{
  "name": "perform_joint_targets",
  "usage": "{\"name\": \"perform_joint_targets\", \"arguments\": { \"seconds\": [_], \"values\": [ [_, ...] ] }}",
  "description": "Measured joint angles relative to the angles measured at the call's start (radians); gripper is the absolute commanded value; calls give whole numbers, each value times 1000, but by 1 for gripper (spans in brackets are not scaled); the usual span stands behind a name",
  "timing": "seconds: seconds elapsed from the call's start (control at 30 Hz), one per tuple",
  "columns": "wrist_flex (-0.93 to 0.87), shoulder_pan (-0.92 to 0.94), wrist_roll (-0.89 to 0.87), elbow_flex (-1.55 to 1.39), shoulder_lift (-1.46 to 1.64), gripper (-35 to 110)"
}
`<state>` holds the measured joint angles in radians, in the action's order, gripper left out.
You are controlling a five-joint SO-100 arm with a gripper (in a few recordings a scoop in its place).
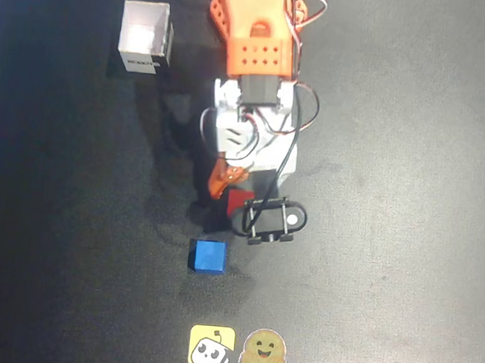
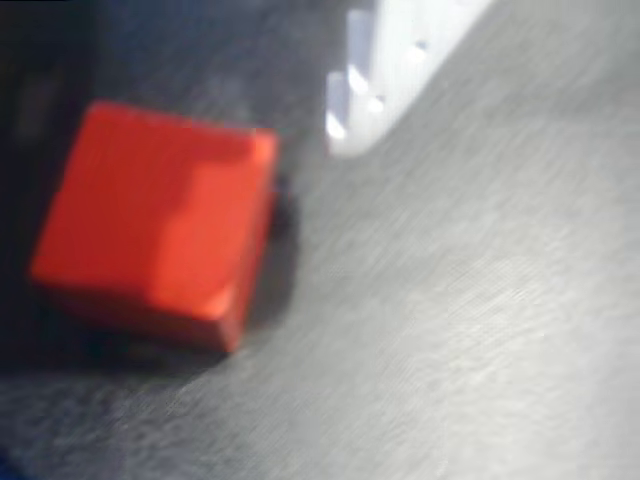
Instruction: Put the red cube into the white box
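Red cube (image 1: 238, 201) lies on the dark surface (image 1: 390, 199) at picture centre in the overhead view, partly covered by the arm (image 1: 255, 51) that reaches down from 12 o'clock. Gripper (image 1: 228, 189): the orange finger (image 1: 223, 179) sits at the cube's 11 o'clock, touching or just beside it; the white finger (image 2: 400, 60) appears in the wrist view at 1 o'clock of the cube, apart from it. The gripper stands part open. In the wrist view the cube (image 2: 160, 220) rests flat on the surface (image 2: 480, 330), one face lit, the adjoining part in shadow, a dark shadow along its right edge. A black camera mount (image 1: 271, 220) with a cable loop lies just at the cube's 4 o'clock in the overhead view. Blue cube (image 1: 207, 256) rests near the red cube, at its 7 o'clock, apart from it. Two stickers (image 1: 236, 349), one yellow and one tan, lie at 6 o'clock near the lower edge. White box (image 1: 145, 37) stands upright and open-topped at 10 o'clock, well apart from the cube, its dark label facing 6 o'clock.
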<state>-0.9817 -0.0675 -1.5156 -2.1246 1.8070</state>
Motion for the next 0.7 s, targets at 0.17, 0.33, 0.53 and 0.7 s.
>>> {"name": "perform_joint_targets", "arguments": {
  "seconds": [0.17, 0.33, 0.53, 0.7],
  "values": [
    [-11, 2, -2, 23, -6, 26],
    [-11, 3, -2, 57, -64, 26],
    [-11, 3, -2, 87, -129, 25],
    [-2, 3, -2, 115, -186, 25]
  ]
}}
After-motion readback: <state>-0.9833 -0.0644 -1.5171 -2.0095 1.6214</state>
